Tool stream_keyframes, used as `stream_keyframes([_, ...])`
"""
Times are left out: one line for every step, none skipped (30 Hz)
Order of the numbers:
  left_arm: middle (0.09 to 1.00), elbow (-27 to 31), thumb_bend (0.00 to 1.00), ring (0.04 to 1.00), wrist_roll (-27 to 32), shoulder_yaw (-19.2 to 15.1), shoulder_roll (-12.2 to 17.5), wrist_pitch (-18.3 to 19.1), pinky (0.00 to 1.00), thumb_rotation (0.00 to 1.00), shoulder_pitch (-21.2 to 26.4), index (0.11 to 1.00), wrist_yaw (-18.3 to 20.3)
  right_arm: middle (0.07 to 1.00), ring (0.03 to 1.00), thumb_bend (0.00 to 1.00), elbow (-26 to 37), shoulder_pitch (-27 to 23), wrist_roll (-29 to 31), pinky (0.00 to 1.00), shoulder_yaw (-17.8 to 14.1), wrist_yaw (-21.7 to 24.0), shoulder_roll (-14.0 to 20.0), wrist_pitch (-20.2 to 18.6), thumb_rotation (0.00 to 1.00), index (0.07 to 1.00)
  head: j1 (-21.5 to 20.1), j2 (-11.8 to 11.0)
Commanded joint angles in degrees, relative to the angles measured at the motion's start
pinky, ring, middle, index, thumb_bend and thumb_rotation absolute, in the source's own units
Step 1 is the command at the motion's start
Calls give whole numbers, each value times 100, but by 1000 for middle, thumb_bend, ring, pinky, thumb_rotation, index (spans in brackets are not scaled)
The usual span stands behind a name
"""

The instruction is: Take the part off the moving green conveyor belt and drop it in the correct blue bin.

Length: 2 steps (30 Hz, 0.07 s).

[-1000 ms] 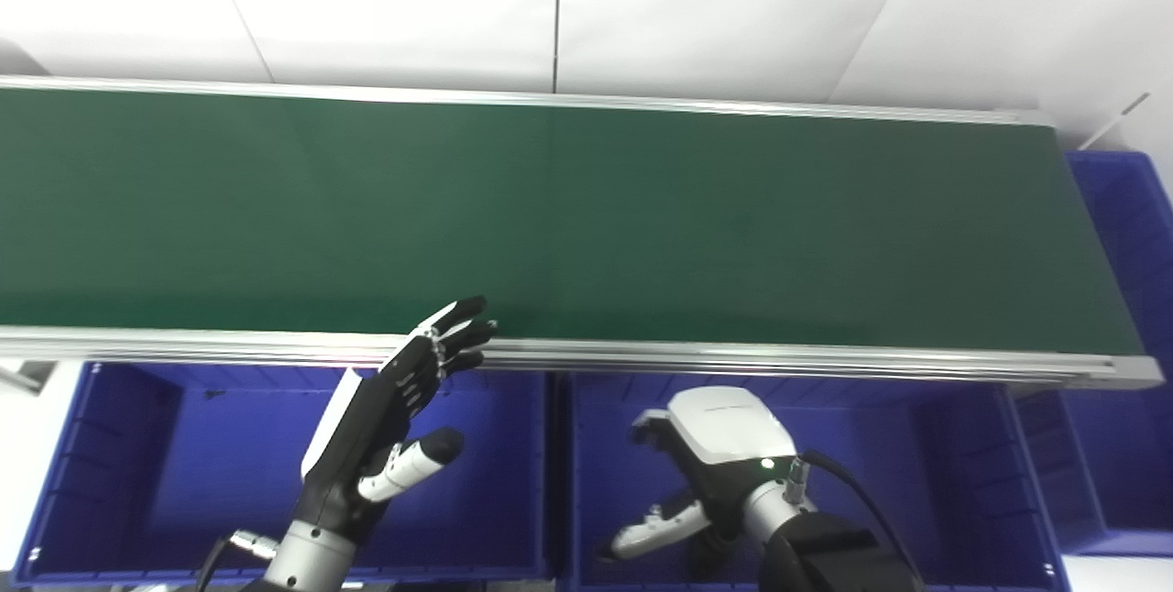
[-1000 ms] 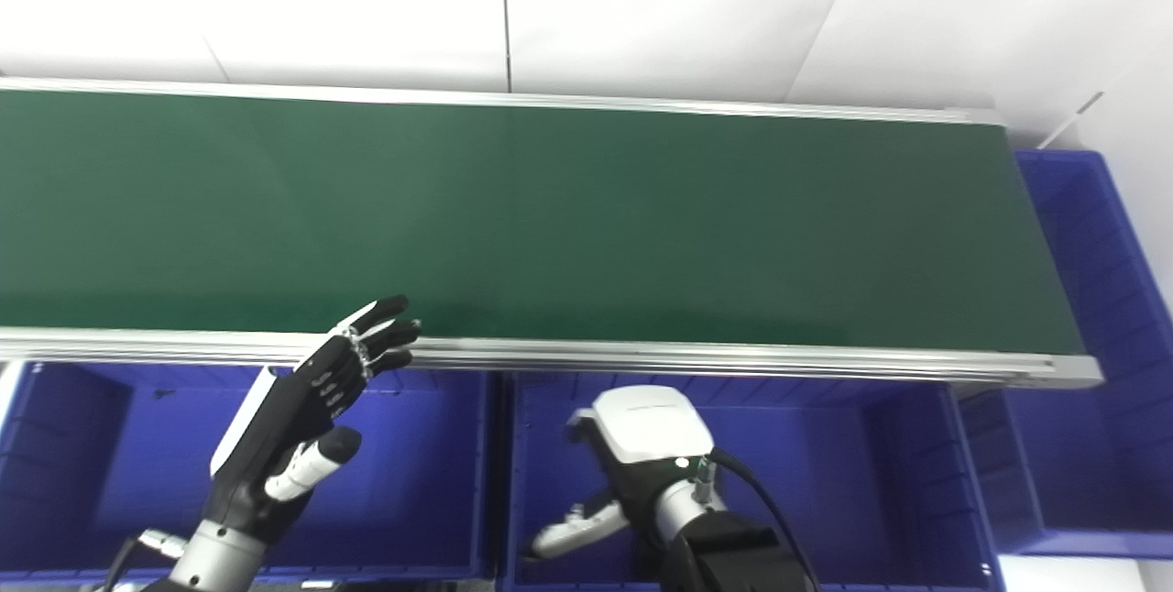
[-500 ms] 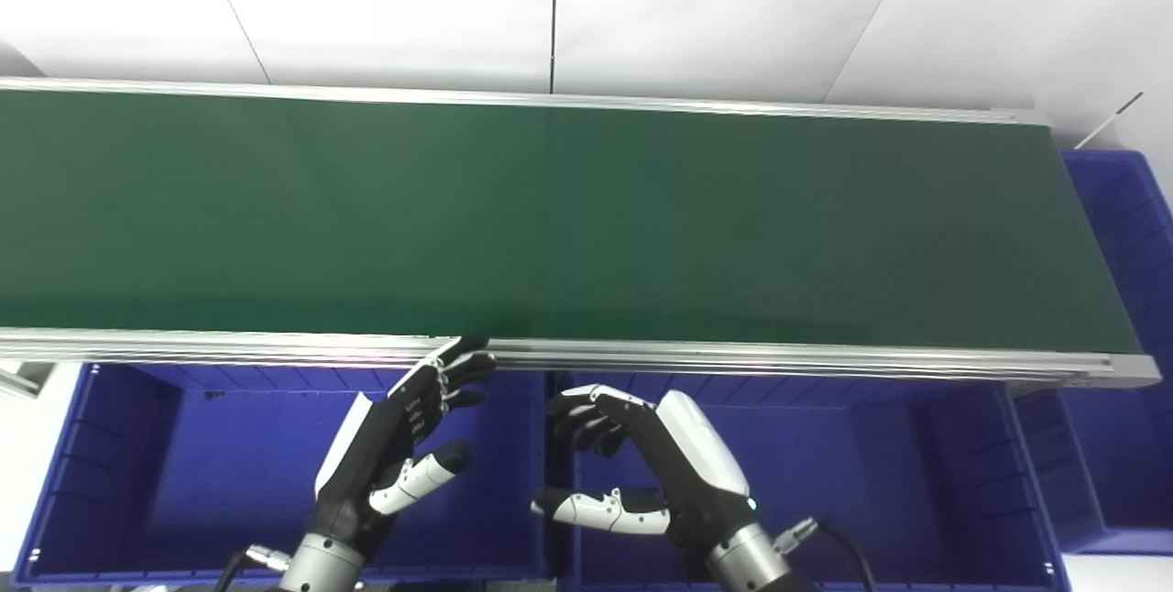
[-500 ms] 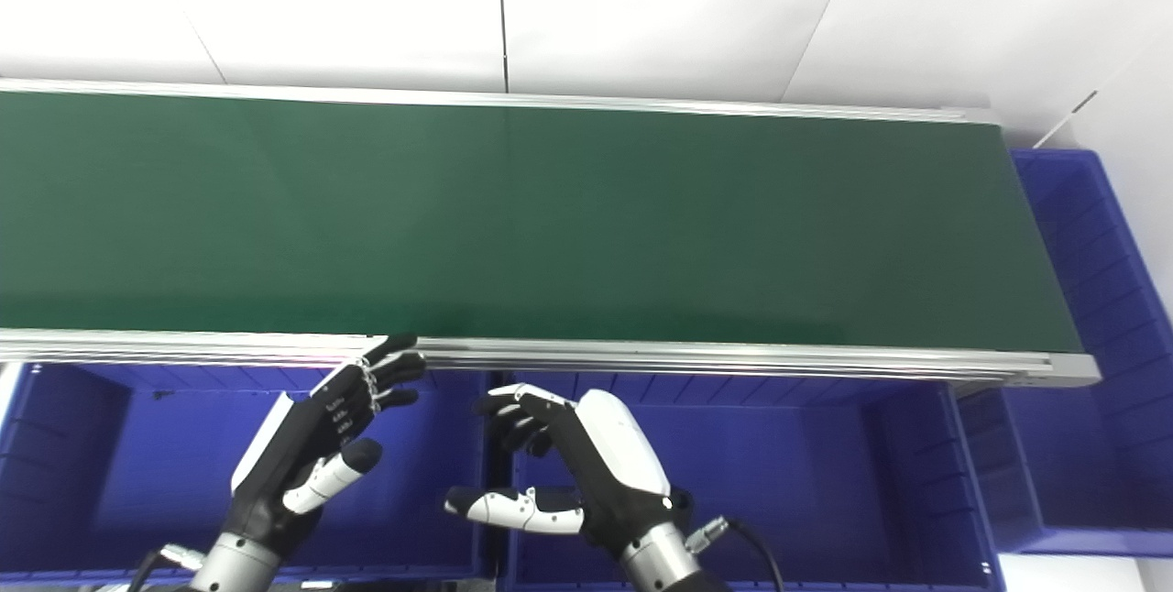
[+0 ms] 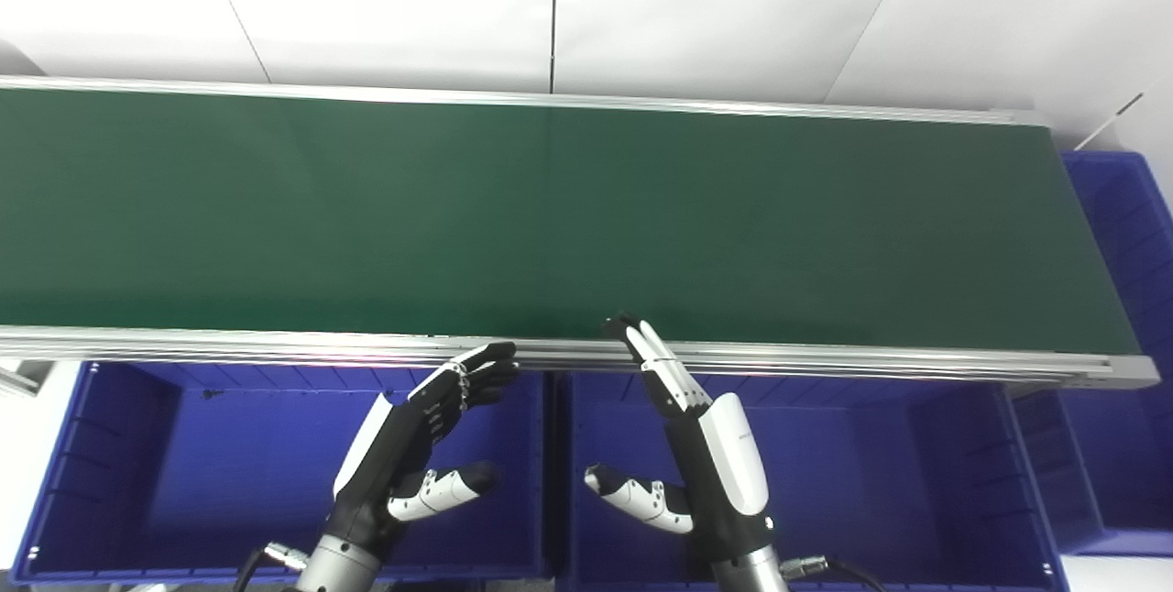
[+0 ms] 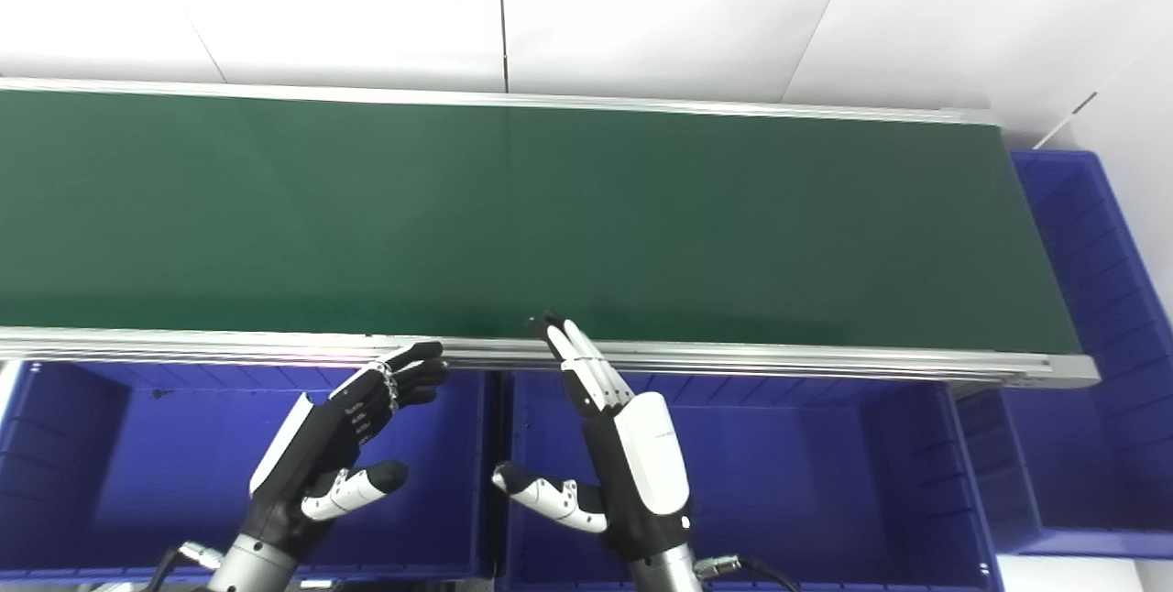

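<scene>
The green conveyor belt (image 5: pixel 568 216) runs across the whole view and carries no part. My left hand (image 5: pixel 412 445) hovers over the left blue bin (image 5: pixel 119 473), open, fingers stretched toward the belt's near rail, thumb out to the right. My right hand (image 5: pixel 696 445) stands over the middle blue bin (image 5: pixel 880 473), open, fingers straight and reaching the rail's edge, thumb pointing left. Neither hand holds anything.
A silver rail (image 5: pixel 825 361) edges the belt's near side. A third blue bin (image 5: pixel 1132 235) sits past the belt's right end. White wall panels rise behind the belt.
My right hand tilted up from a curled, palm-down pose and stretched its fingers up to the rail. My left hand sank slightly from the belt edge toward the bin.
</scene>
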State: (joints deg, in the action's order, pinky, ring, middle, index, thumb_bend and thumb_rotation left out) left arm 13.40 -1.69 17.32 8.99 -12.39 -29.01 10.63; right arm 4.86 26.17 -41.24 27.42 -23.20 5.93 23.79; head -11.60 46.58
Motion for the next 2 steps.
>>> stream_keyframes([810,266,860,831,12,7,18,-48,804,682,-56,832,56,974,930,660,121,-8,49,815,179,-80,-114,305,1000,948,-42,67])
stream_keyframes([814,288,856,836,27,10,29,-51,811,685,-64,835,64,975,929,661,124,-19,74,812,194,-76,-113,305,1000,951,-58,103])
